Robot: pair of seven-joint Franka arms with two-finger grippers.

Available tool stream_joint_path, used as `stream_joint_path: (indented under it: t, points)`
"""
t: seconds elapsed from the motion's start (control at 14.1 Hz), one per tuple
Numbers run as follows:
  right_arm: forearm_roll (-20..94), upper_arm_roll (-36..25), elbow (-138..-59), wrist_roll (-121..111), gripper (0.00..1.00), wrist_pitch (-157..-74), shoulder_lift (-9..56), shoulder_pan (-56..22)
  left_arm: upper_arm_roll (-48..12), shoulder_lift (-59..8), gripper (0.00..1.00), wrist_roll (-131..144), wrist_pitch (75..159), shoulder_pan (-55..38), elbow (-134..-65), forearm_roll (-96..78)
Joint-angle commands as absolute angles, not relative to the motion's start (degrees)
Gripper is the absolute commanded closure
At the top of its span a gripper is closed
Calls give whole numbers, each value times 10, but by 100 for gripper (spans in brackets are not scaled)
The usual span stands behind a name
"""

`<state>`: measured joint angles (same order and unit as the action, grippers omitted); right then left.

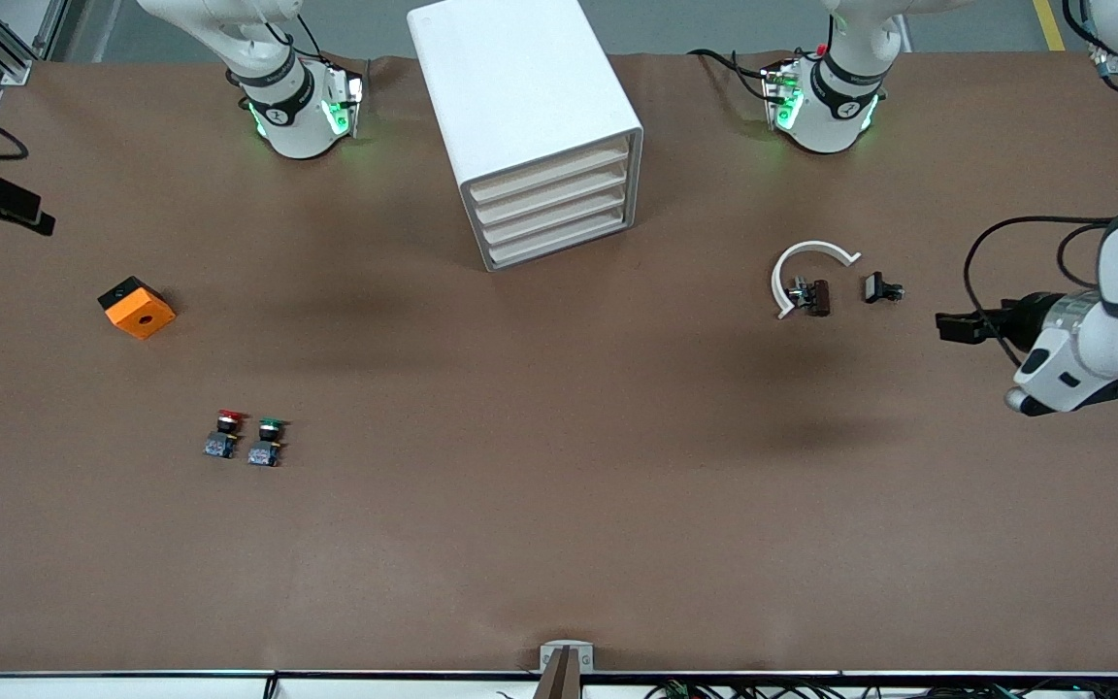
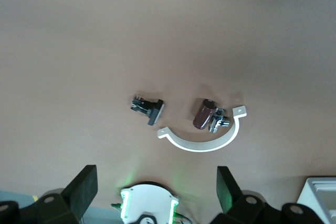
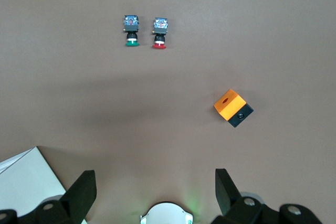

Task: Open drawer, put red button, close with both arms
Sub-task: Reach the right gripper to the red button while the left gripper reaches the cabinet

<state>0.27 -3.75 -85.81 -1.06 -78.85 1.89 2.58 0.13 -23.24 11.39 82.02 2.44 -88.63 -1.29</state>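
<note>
The red button (image 1: 227, 432) (image 3: 159, 32) stands on the brown table toward the right arm's end, beside a green-capped twin (image 1: 268, 439) (image 3: 131, 31). The white cabinet (image 1: 530, 107) stands between the two arm bases, and its drawer fronts (image 1: 559, 209) are all shut. My right gripper (image 1: 30, 216) (image 3: 156, 195) hangs open high over the right arm's end of the table with nothing between its fingers. My left gripper (image 1: 949, 327) (image 2: 156, 192) is open too, high over the left arm's end, and holds nothing.
An orange and black block (image 1: 137, 307) (image 3: 233, 107) lies farther from the front camera than the buttons. Toward the left arm's end lie a white arc piece (image 1: 805, 260) (image 2: 205, 142), a brown cylinder part (image 1: 816, 296) (image 2: 203, 114) and a small black part (image 1: 881, 288) (image 2: 148, 108).
</note>
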Motion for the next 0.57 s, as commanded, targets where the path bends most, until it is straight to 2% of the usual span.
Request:
stream_joint_path:
  t: [0.0,0.28,0.5]
  points:
    - [-3,-34,-839,-11,0,-786,45,31,1,-243,0,167,822,11,-881,-32]
    - [0,-34,-839,-11,0,-791,93,33,0,-266,0,314,876,-15,-876,-46]
    - [4,-34,-831,-11,0,-868,126,40,-17,-282,0,429,892,-24,-876,-64]
